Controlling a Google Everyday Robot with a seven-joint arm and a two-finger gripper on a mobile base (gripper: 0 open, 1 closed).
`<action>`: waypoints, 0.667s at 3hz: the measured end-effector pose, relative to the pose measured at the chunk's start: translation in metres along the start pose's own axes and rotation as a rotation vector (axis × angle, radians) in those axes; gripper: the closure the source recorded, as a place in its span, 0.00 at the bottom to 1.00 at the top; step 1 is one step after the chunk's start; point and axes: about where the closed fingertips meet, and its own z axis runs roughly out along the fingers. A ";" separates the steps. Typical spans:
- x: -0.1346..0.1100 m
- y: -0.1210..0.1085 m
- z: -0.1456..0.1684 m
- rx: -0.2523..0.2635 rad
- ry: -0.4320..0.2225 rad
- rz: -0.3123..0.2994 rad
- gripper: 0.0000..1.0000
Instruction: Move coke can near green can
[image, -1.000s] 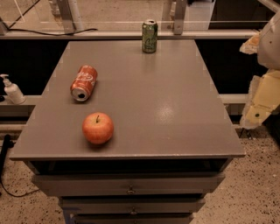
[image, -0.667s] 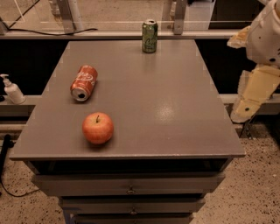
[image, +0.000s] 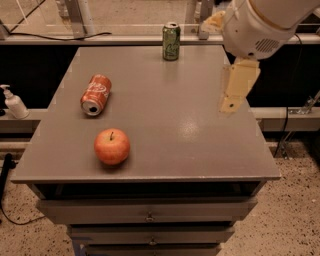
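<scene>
Since the coke can (image: 96, 94) lies on its side at the left of the tabletop (image: 175, 125), with the apple (image: 112, 146) near in front, the grasp should come down across its round body, clear of the fruit. The green can (image: 171, 41) stands upright at the far edge, well apart; the gripper (image: 235, 92) hangs over the right side, and it is spread wide open.
</scene>
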 end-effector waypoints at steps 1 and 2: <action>-0.051 -0.008 0.014 0.029 -0.116 -0.180 0.00; -0.058 -0.007 0.012 0.038 -0.128 -0.257 0.00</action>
